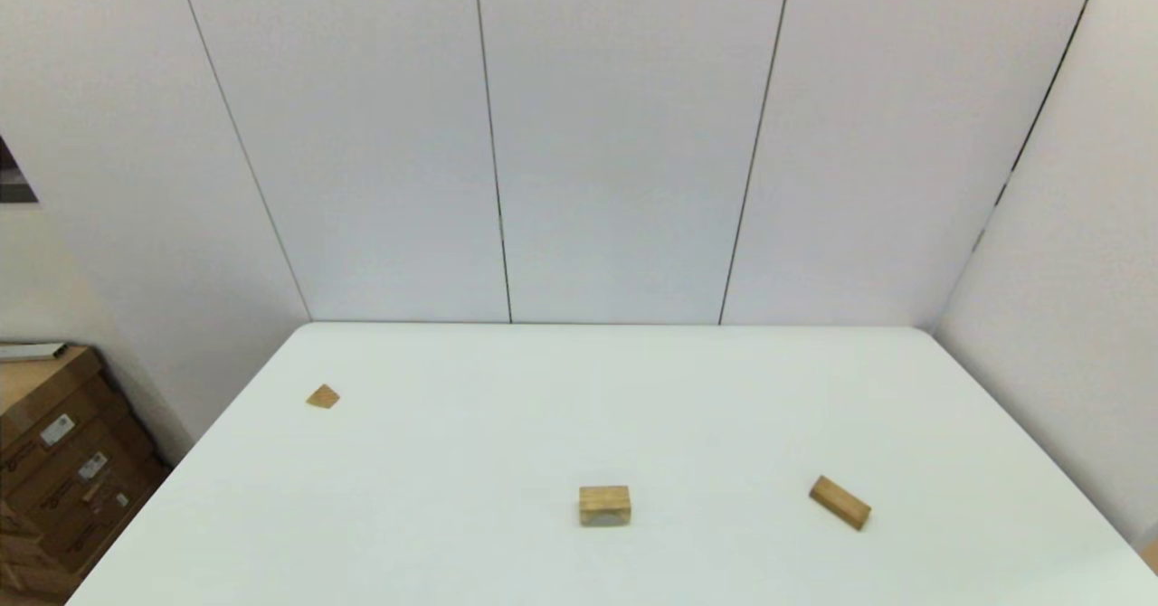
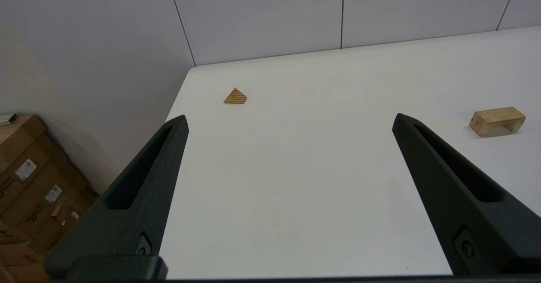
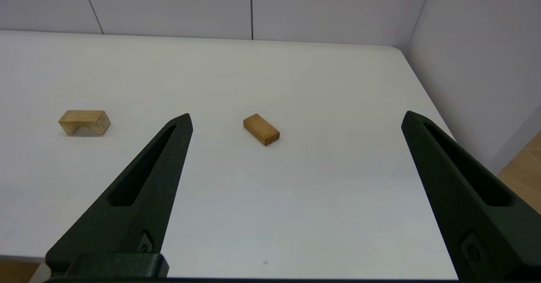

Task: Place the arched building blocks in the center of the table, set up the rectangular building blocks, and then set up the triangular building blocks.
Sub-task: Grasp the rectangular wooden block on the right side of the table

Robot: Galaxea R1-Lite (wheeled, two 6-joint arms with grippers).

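We see both the left hand (image 2: 289,120) and right hand (image 3: 296,118) released, empty, by the worktop's (image 1: 633,389) near edge.

My right gripper (image 3: 296,120) is hanging over the near edge of the table (image 3: 338,84), fingers (image 3: 165,156) spread way apart and holding nothing. The rectangular block (image 3: 261,129) lies flat on the white top out ahead of me, turned at an angle. The arched block (image 3: 84,122) stands on its two legs (notch facing down), well apart from it.
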